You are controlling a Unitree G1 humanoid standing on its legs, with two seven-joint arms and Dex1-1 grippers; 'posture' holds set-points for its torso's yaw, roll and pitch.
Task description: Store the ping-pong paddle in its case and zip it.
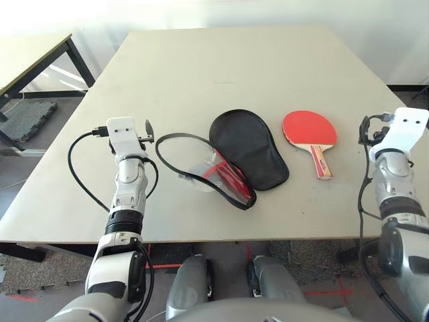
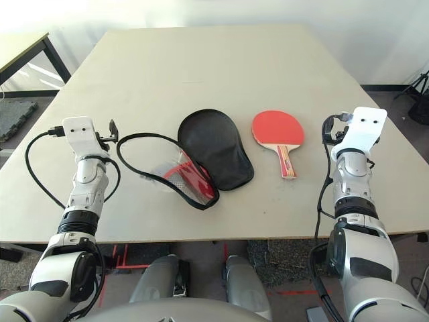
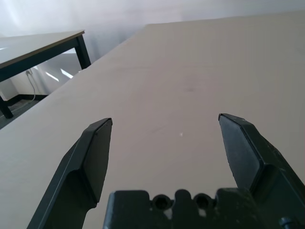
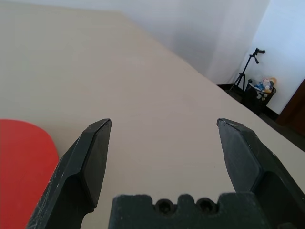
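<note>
Your ping-pong paddle (image 1: 309, 130) lies flat on the worktop (image 1: 228, 60), red face up, handle pointing toward 6 o'clock. Just beside it, at its 9 o'clock, sits the case (image 1: 247, 147), unzipped, black side up, its red inside and loose zipper rim spilling out toward 8 o'clock. Your left hand (image 3: 164, 138) hovers released at the case's 9 o'clock; your right hand (image 4: 164, 138), also released, sits at the paddle's 3 o'clock.

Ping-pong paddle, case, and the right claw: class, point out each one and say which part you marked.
ping-pong paddle (image 1: 309, 127): left eye view, on the red rubber face.
case (image 1: 246, 146): left eye view, on the black fabric side.
right claw (image 4: 164, 157): right wrist view, midway between its open fingertips.
</note>
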